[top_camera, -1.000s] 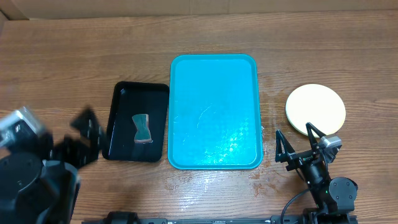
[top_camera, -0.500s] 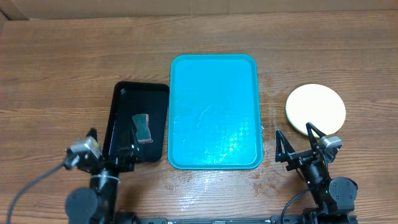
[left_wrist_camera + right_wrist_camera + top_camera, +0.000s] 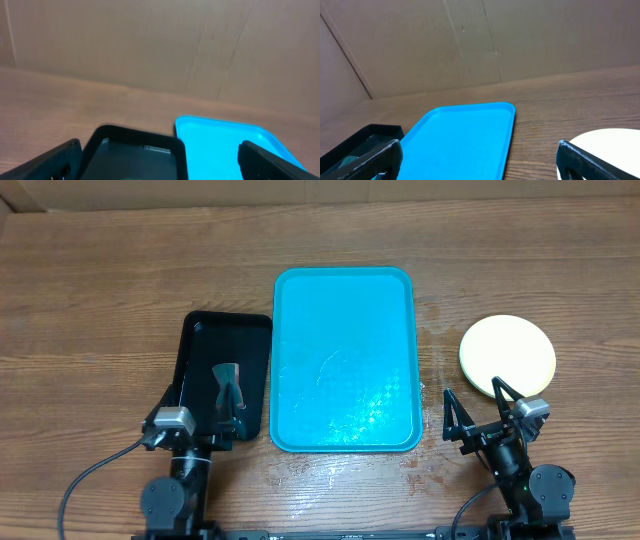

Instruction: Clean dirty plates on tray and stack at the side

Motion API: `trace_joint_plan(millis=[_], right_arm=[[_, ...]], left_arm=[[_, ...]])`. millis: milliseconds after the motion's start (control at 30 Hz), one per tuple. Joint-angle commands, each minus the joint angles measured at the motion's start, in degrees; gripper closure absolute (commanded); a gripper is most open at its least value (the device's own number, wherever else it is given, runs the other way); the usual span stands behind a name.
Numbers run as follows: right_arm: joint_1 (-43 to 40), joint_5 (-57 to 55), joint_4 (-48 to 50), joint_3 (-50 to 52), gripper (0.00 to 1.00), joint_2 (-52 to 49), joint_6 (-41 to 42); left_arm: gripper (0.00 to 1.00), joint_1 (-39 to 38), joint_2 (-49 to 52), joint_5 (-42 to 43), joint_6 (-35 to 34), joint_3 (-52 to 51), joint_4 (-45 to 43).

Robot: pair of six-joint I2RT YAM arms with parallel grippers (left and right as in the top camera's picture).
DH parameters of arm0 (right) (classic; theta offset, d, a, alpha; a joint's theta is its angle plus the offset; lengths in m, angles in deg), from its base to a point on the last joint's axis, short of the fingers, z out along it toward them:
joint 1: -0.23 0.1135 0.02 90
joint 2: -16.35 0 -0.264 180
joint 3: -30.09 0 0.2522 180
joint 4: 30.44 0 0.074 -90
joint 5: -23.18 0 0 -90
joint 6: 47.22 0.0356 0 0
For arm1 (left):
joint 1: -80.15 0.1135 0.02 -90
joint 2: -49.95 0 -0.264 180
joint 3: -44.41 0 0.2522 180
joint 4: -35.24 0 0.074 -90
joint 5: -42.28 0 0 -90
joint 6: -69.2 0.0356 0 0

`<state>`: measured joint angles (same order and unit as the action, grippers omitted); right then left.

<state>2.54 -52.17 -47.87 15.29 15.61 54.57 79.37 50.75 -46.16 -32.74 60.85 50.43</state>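
The pale yellow round plastic plates (image 3: pixel 507 355) sit stacked on the wooden tabletop (image 3: pixel 100 280), well to the right of the turquoise rectangular plastic tray (image 3: pixel 345 360), which carries none. The stack lies just ahead and slightly right of the right claw (image 3: pixel 473 408), plainly the nearer one; being round, it has no long axis. Right claw and left claw (image 3: pixel 200 418) are both spread wide and grip nothing, but the left claw is still moving, so the task is judged unfinished.
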Motion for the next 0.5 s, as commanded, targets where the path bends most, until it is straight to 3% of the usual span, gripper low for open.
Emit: trace_joint_plan(millis=[0,467], right_arm=[[0.31,0.0,0.42,0.59,0.0,0.57,-0.26],[0.31,0.0,0.39,0.59,0.0,0.57,-0.28]], left_arm=[[0.0,-0.87,-0.66,0.81,1.25,-2.45,1.38],[0.0,-0.66,-0.55,0.85,1.25,-2.4,2.84]])
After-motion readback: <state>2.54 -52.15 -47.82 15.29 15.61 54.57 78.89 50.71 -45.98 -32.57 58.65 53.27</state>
